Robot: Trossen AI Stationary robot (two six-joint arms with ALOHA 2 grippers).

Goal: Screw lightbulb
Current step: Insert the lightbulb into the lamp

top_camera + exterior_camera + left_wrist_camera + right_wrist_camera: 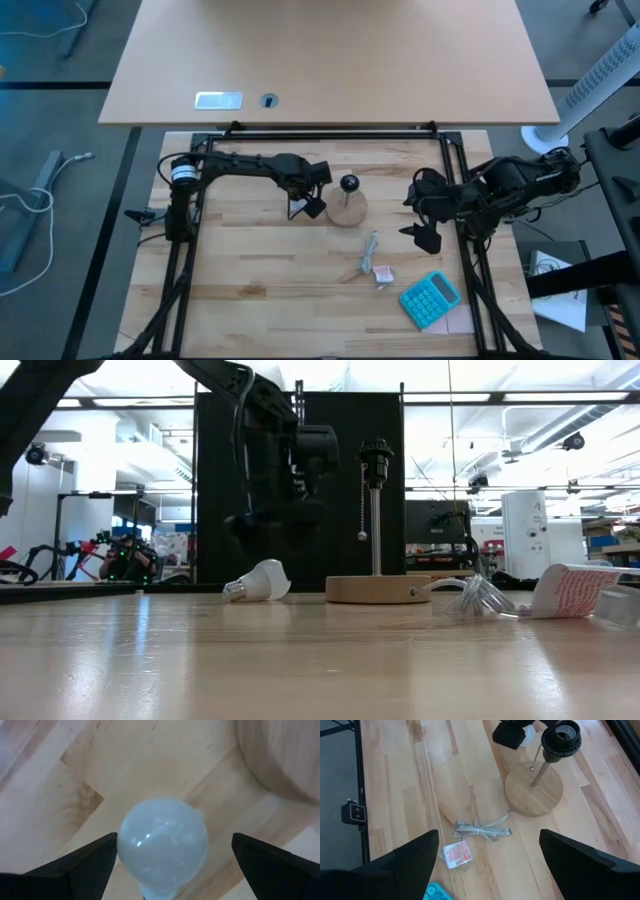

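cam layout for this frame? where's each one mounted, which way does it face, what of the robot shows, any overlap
High: overhead, straight down on the table; both arms show, left hand over the lightbulb, right hand waiting at the right.
Low: table height, looking level into the room; left arm above the lightbulb beside the lamp base.
Left wrist: looks down between its open fingers at the lightbulb.
Right wrist: looks past its open fingers at lamp base, cord, left hand.
Shared: every view shows the lamp base.
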